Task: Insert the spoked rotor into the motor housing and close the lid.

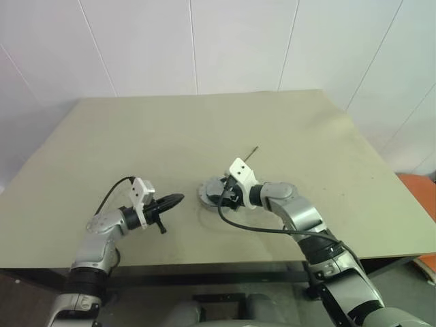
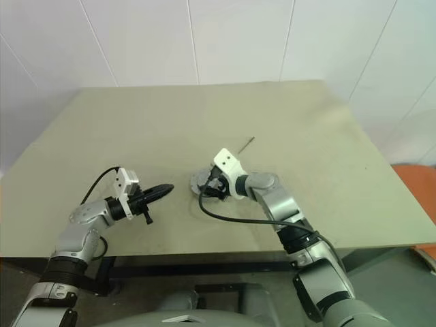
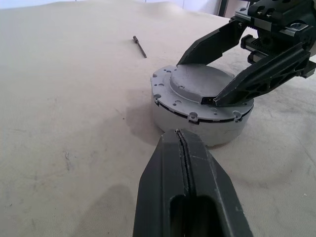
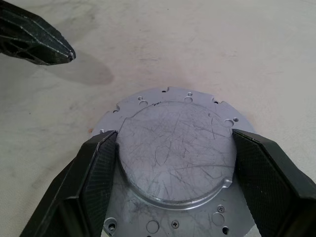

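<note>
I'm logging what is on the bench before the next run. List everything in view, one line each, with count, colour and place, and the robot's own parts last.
table: one, beige, spanning the scene under everything.
motor housing: one, silver-grey round body, near the table's front edge, roughly mid-table.
lid: one, scratched silver disc with small holes around its flange, seated on top of the housing.
thin pin: one, dark, lying alone on the table beyond the housing.
wall panels: white, behind the table.
orange object: one, off the table's right edge; cannot tell what it is.
left gripper: black fingers, shut and empty, pointing at the housing from its left.
right gripper: black fingers, set on either side of the lid's raised centre.
</note>
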You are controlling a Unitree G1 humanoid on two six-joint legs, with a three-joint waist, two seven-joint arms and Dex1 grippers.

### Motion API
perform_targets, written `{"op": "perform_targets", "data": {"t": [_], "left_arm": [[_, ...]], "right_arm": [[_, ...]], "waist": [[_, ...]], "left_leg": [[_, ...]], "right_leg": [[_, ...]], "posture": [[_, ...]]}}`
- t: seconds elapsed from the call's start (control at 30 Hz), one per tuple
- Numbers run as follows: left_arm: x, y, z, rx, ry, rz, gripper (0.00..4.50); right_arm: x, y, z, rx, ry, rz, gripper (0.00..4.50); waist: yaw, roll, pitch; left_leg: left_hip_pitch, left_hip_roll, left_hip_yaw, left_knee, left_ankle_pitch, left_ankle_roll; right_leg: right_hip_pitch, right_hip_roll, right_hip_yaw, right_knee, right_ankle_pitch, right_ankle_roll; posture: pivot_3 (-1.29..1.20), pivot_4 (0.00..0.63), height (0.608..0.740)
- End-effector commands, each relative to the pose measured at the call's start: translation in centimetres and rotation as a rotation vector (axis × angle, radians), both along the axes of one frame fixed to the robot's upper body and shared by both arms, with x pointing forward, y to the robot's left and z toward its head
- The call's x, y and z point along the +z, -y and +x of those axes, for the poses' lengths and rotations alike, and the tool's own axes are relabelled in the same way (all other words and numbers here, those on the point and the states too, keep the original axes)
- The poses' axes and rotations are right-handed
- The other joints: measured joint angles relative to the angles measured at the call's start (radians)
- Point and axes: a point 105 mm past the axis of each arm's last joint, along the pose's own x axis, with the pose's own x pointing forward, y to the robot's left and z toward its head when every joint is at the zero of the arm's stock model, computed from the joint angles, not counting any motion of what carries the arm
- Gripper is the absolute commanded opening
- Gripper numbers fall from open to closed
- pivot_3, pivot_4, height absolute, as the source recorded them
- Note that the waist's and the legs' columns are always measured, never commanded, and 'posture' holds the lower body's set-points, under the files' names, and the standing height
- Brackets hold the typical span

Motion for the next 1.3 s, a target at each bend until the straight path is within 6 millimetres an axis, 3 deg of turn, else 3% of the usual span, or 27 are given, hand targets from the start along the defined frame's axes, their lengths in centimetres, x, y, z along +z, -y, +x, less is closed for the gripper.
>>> {"op": "perform_targets", "data": {"t": [0.03, 0.3, 0.8, 1.13, 1.3], "left_arm": [[1.5, -0.1, 0.6, 0.003, 0.061, -0.015, 0.0], [1.6, -0.1, 0.6, 0.005, 0.063, -0.021, 0.0], [1.4, 0.0, 0.5, -0.004, 0.059, -0.011, 0.0], [1.4, 0.1, 0.5, -0.01, 0.058, -0.01, 0.0], [1.4, 0.2, 0.6, -0.013, 0.055, -0.009, 0.0]], "right_arm": [[0.7, 0.1, 0.5, 0.008, 0.065, -0.047, 3.24], [-0.2, 0.7, 0.5, 0.01, 0.051, -0.101, 3.24], [-4.1, 3.2, -0.7, -0.03, -0.156, -0.212, 3.24], [-4.5, 3.3, -1.0, -0.035, -0.169, -0.222, 3.24], [-5.5, 3.3, -2.1, -0.01, -0.242, -0.232, 3.24]], "waist": [[0.0, 0.0, 0.0], [0.001, 0.0, 0.0], [0.019, -0.003, -0.004], [0.026, -0.005, -0.006], [0.027, -0.005, -0.006]], "left_leg": [[0.0, 0.0, 0.0, 0.0, 0.0, 0.0], [0.001, 0.0, 0.0, 0.001, 0.0, 0.0], [0.003, 0.0, 0.0, 0.001, 0.0, 0.0], [0.003, 0.0, -0.001, 0.001, 0.0, 0.0], [0.003, -0.001, -0.001, 0.001, 0.0, 0.0]], "right_leg": [[0.0, 0.0, 0.0, 0.0, 0.0, 0.0], [0.002, 0.0, 0.0, 0.0, 0.0, 0.0], [0.004, -0.001, 0.0, 0.0, -0.002, -0.002], [0.006, -0.001, -0.001, -0.002, -0.002, -0.003], [0.006, -0.001, -0.002, -0.002, -0.002, -0.003]], "posture": [[0.0, 0.0, 0.74], [0.0, 0.0, 0.74], [0.0, 0.0, 0.74], [0.0, 0.0, 0.74], [0.0, 0.0, 0.74]]}}
